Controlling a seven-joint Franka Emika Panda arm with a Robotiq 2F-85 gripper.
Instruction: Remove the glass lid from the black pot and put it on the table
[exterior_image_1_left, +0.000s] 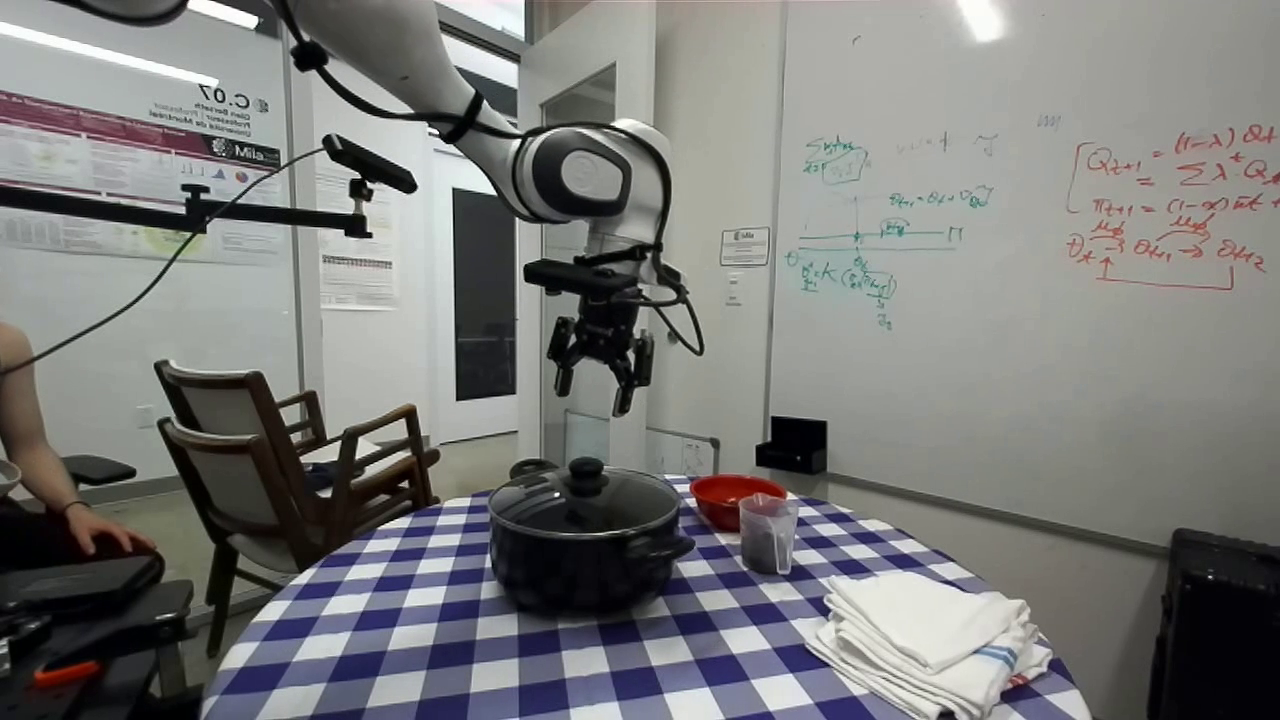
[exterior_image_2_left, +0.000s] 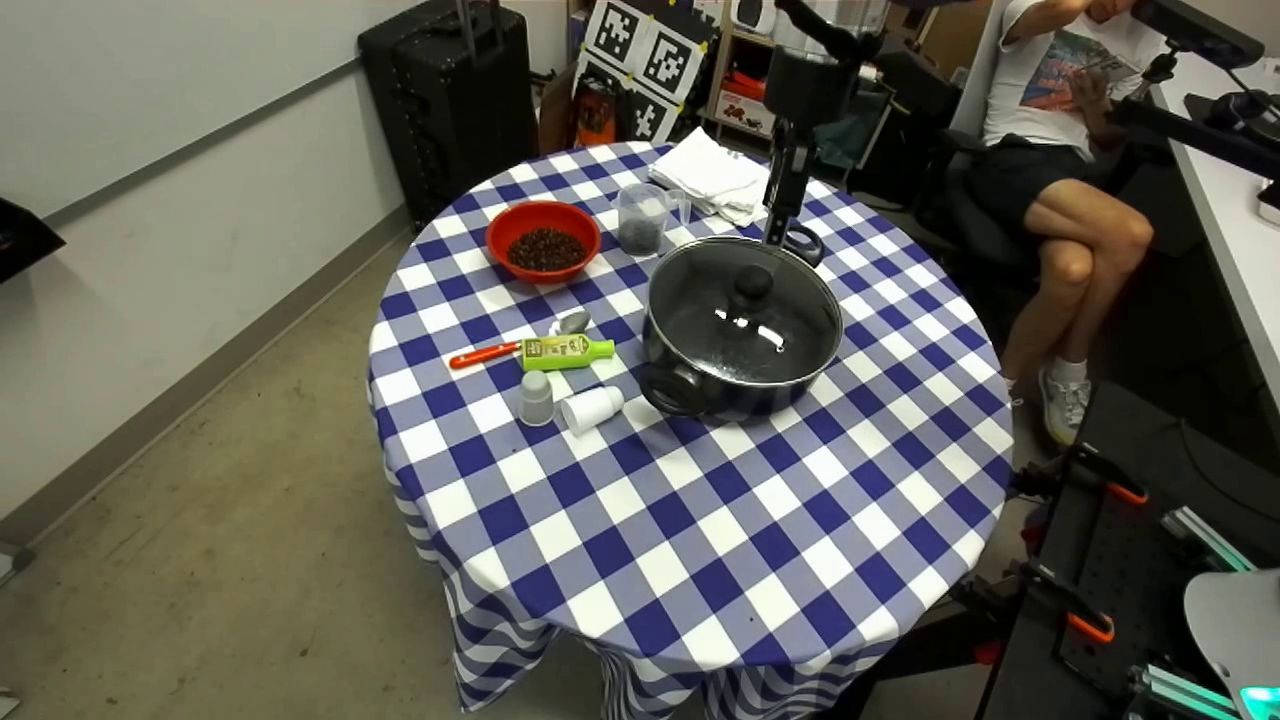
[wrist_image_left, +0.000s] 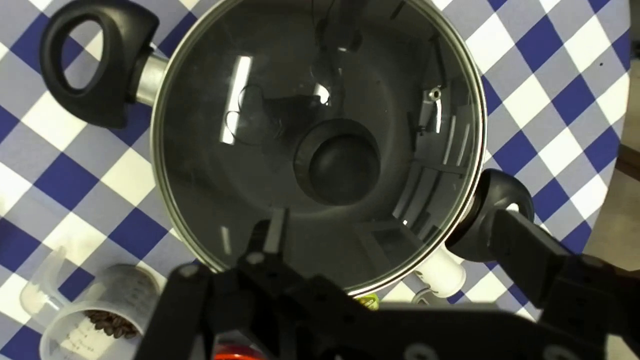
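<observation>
I have the pincer (exterior_image_1_left: 593, 390) spread wide, its fingers well apart with nothing held between them, hanging higher than the glass lid (exterior_image_2_left: 745, 318) and clear of it. The glass lid sits on the black pot (exterior_image_1_left: 585, 575), dark knob (exterior_image_2_left: 753, 281) uppermost, and my wrist view looks down onto it. The pot stands on the blue-and-white checked tabletop (exterior_image_2_left: 800, 560). Near it, in an exterior view, I see a red bowl (exterior_image_2_left: 545, 214) of small dark pieces, a clear measuring cup (exterior_image_2_left: 642, 222) and a stack of white towels (exterior_image_2_left: 705, 175). A green bottle (exterior_image_2_left: 556, 352) lies near an orange handle (exterior_image_2_left: 485, 355); close by, a small grey container (exterior_image_2_left: 536, 400) stands on end and a small white cup (exterior_image_2_left: 592, 408) lies on its side. I can't tell whether bottle and handle touch.
</observation>
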